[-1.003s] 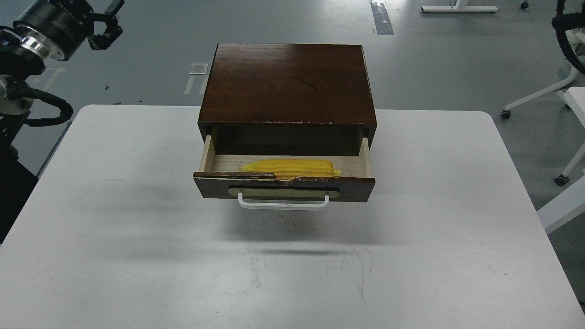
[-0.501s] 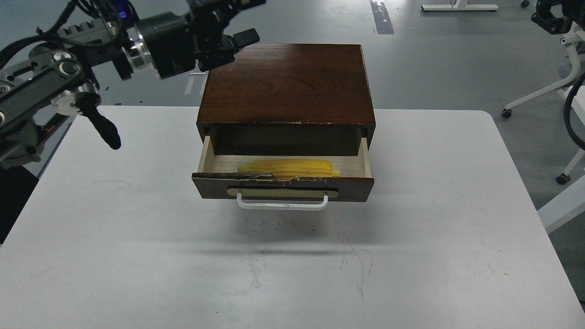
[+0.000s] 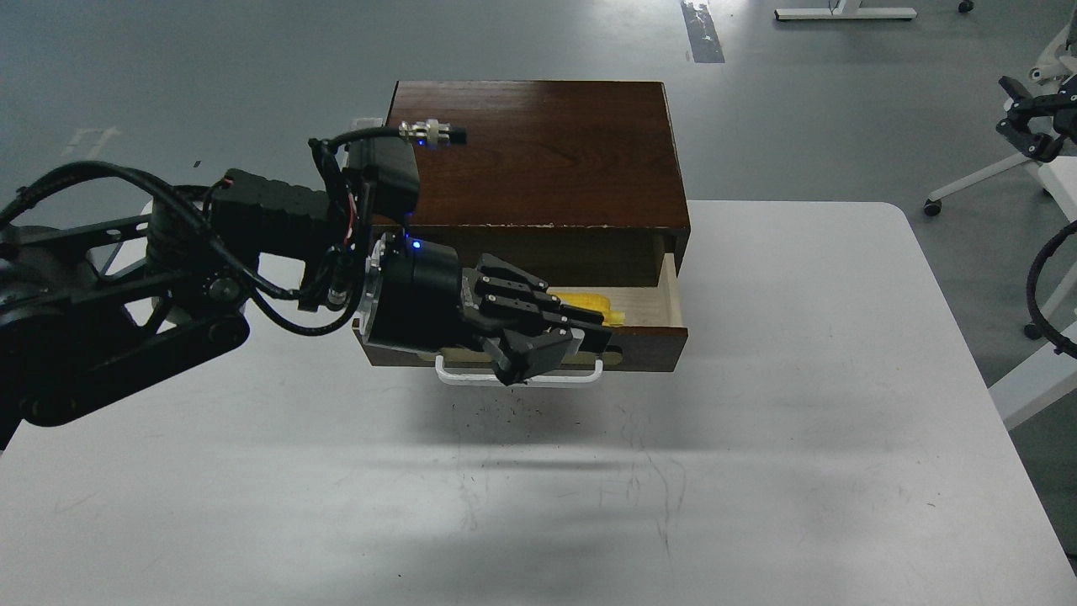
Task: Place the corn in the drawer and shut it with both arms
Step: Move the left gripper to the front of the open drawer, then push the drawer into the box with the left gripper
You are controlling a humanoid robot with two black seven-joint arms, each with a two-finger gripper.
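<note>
The drawer [image 3: 648, 341] stands pulled out toward the near side of its dark wooden cabinet [image 3: 538, 151], which sits at the far middle of the white desk [image 3: 757, 471]. Inside it lies the corn [image 3: 589, 300], resting on the pale wood floor with its long axis running left to right, parallel to the drawer front; only its right end shows, the rest being hidden behind the left gripper [image 3: 559, 332].

That left gripper reaches in from the left and hangs in front of the drawer's left and middle part, its fingers pointing right along the drawer front and just above the white handle [image 3: 580, 380]. Its fingers lie close to one another, but from this angle I cannot tell whether they are fully together, nor whether they touch the drawer front or the handle. It grips nothing that I can see.

The right gripper [image 3: 1028, 114] is far off at the upper right edge, well apart from the desk and the drawer, small and dark, so its opening cannot be made out.

With the corn already inside, the remaining step appears to be the closing. The drawer must travel away, toward the far side, so the push should come from the near face; the left arm is by far the nearer one, and the right would have to come a long way in.
</note>
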